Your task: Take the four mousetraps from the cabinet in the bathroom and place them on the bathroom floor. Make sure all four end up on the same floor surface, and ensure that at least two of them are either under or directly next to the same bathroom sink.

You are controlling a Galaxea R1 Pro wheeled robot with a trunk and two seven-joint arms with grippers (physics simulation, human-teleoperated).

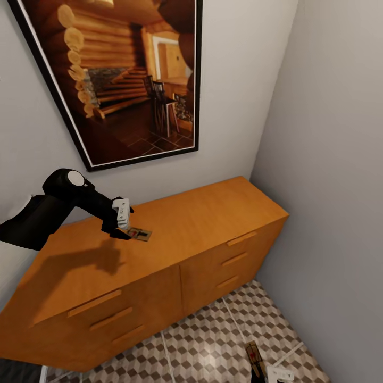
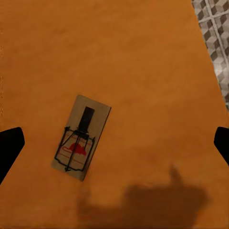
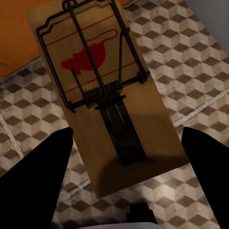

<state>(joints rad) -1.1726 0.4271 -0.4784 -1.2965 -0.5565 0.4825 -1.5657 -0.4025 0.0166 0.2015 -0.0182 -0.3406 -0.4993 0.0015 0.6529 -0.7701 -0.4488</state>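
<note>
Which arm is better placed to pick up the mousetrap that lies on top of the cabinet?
Left. The left gripper hovers open right over the mousetrap on the cabinet.

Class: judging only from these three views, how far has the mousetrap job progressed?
Done: no trap visibly rests on the cube-patterned tile floor. In hand: one brown wooden mousetrap sits between the right end effector's fingers, above the tiles; the left end effector hovers open over another on the orange-brown wooden cabinet. Left: placing these two.

Black arm (image 1: 48,213), white wrist block (image 1: 122,211)
</note>
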